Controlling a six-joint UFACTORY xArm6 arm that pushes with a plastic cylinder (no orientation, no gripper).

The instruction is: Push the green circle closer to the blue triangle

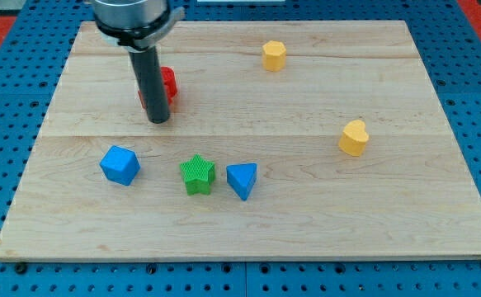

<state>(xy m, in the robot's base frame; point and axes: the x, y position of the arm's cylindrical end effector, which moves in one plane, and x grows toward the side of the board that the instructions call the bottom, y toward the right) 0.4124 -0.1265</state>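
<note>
The blue triangle [242, 180] lies on the wooden board [306, 223] below the middle. A green star [197, 174] sits just left of it, a small gap between them. No green circle shows in the view. My tip [158, 120] rests on the board in the upper left part, right in front of a red block [168, 85] that the rod partly hides. The tip is well above and left of the green star and blue triangle.
A blue cube [120, 164] lies left of the green star. A yellow hexagon [274, 55] sits near the top edge. A yellow heart [354, 138] lies at the right. The board is ringed by a blue pegboard [1, 99].
</note>
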